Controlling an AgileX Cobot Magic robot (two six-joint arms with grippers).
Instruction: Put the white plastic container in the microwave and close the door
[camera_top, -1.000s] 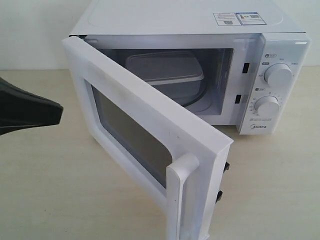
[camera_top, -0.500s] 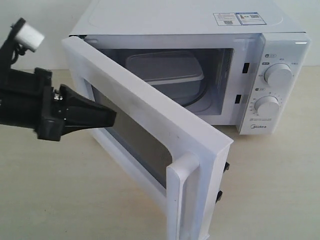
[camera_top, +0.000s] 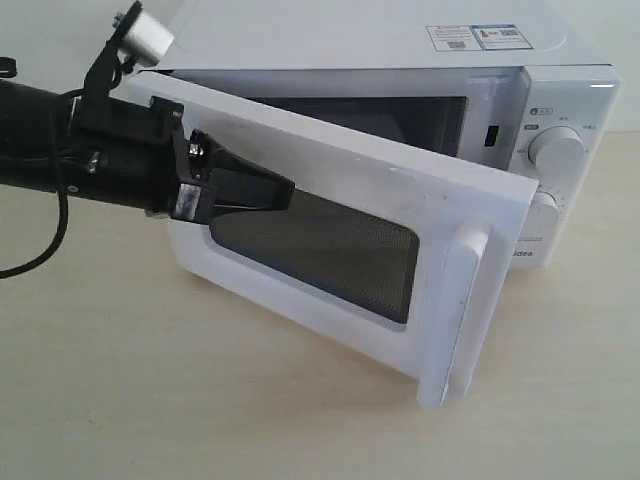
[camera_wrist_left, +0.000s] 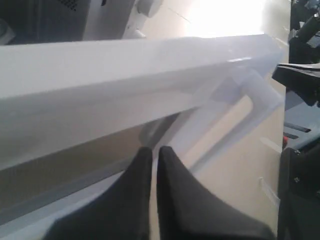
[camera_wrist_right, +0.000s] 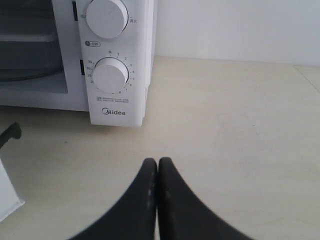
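Note:
The white microwave (camera_top: 350, 40) stands at the back of the table. Its door (camera_top: 340, 165) hangs partly open, swung well in toward the cavity, with the long handle (camera_top: 462, 310) at its free end. My left gripper (camera_top: 285, 190) is shut and its tip presses the door's outer face by the dark window; up close the left gripper (camera_wrist_left: 154, 150) rests against the door (camera_wrist_left: 125, 65). The white plastic container (camera_wrist_right: 25, 37) sits inside the cavity, hidden by the door in the exterior view. My right gripper (camera_wrist_right: 158, 162) is shut and empty, low over the table before the dials (camera_wrist_right: 110, 75).
The door's free corner (camera_wrist_right: 7, 200) and a black latch hook (camera_wrist_right: 10, 134) sit just beside my right gripper. The pale wooden table (camera_top: 250, 400) spreads in front of the microwave. A cable (camera_top: 40, 250) trails off the left arm.
My left arm came in from the left, met the door's outer face and swung it from wide open to roughly half shut. The container is now hidden in the exterior view.

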